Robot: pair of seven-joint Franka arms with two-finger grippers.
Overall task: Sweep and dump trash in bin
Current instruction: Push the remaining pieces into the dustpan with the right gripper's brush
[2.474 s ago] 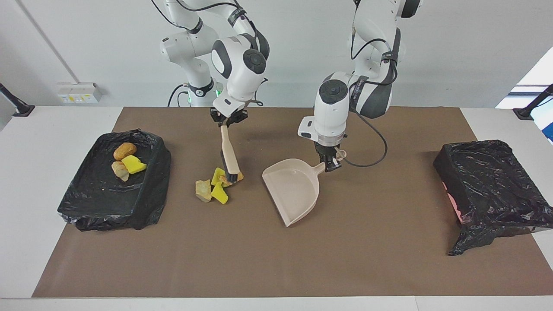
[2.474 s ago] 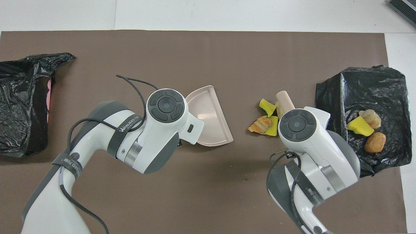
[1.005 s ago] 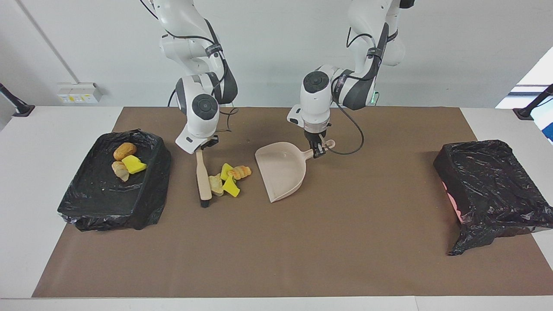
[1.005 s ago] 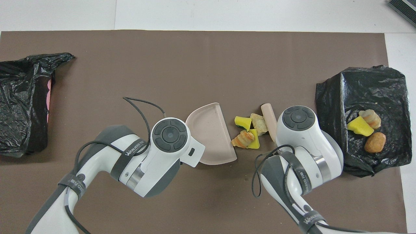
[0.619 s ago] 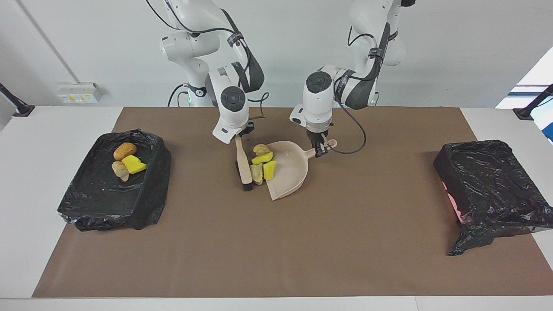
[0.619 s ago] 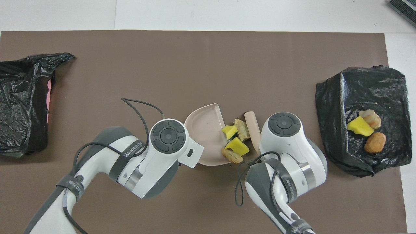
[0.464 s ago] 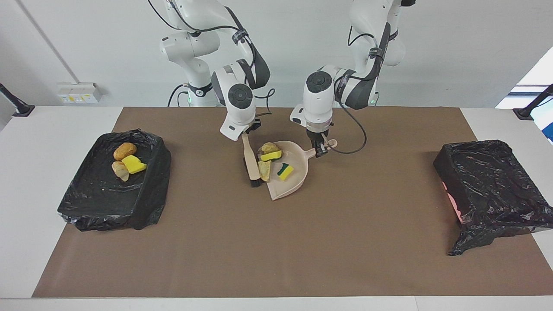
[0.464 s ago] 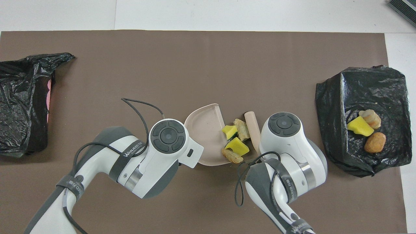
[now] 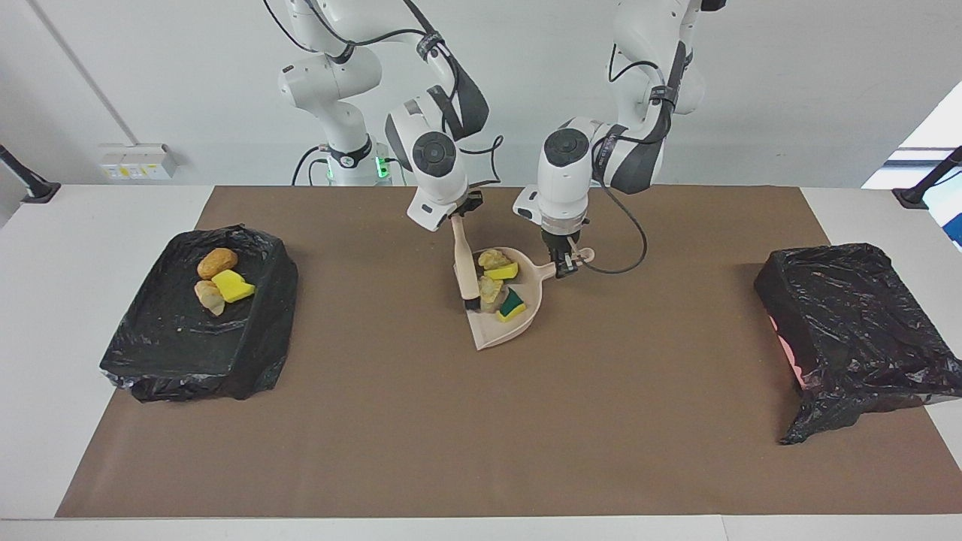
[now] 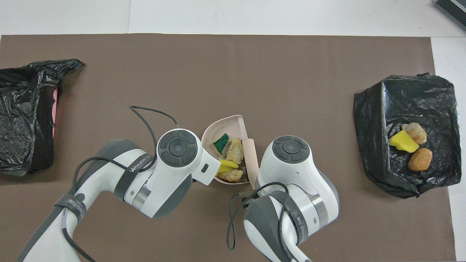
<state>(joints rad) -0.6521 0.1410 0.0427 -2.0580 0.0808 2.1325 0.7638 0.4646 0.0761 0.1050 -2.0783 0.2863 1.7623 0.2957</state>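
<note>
Brown mat [image 9: 481, 421] | facing view – both tools; overhead – wrists partly hide them

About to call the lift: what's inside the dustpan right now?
Inside the dustpan lie four scraps: two yellow sponge pieces, one green side up, and two tan chunks. The brush stands at its mouth, and the left arm covers the pan's handle end from overhead.

Both arms crowd the dustpan [image 9: 505, 319] mid-counter [image 9: 481, 451]; bagged bins [image 9: 197, 323] [image 9: 849, 323] block both end edges, while the edge farthest from the robots looks open.
</note>
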